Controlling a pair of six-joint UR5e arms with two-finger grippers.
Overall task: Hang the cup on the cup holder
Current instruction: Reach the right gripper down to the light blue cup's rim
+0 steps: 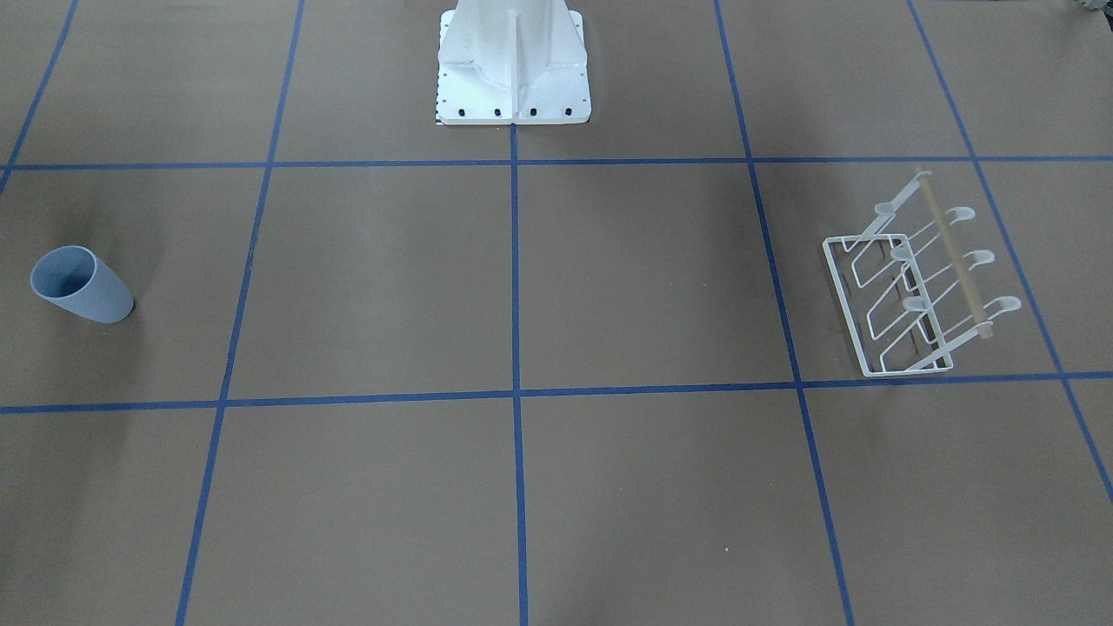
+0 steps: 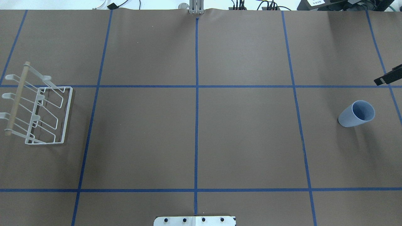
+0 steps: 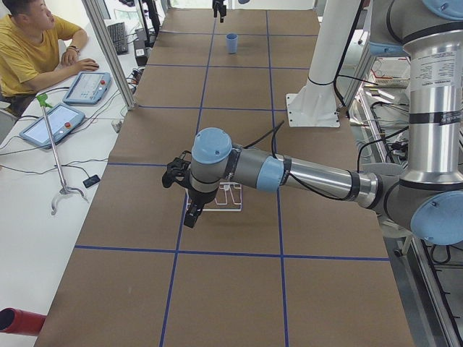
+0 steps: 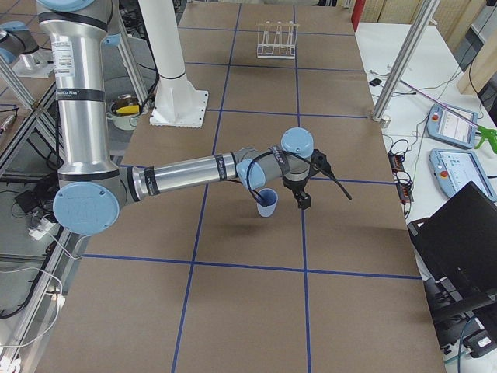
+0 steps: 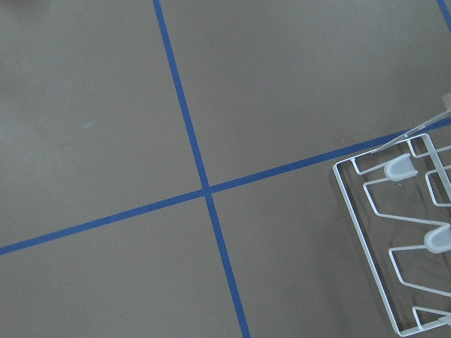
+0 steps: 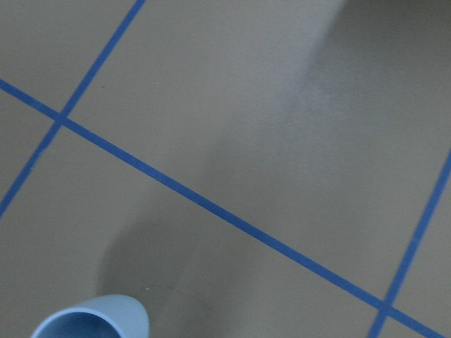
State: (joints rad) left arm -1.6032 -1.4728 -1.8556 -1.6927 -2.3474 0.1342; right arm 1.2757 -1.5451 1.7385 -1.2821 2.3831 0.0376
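The cup (image 2: 356,114) stands upright on the desk's (image 2: 201,141) right side, nothing gripping it. It's well apart from the cup holder (image 2: 40,106) over on the left. Right tool (image 4: 303,202) hangs near the cup and left tool (image 3: 189,217) near the holder. Honestly can't tell how open either is.

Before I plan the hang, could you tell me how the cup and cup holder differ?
The cup is light blue and solid-walled; the cup holder is white open wire with a tan wooden rod. The cup is much smaller than the cup holder. The cup sits on the robot's right side, the cup holder far on its left. Both stand upright on the table.
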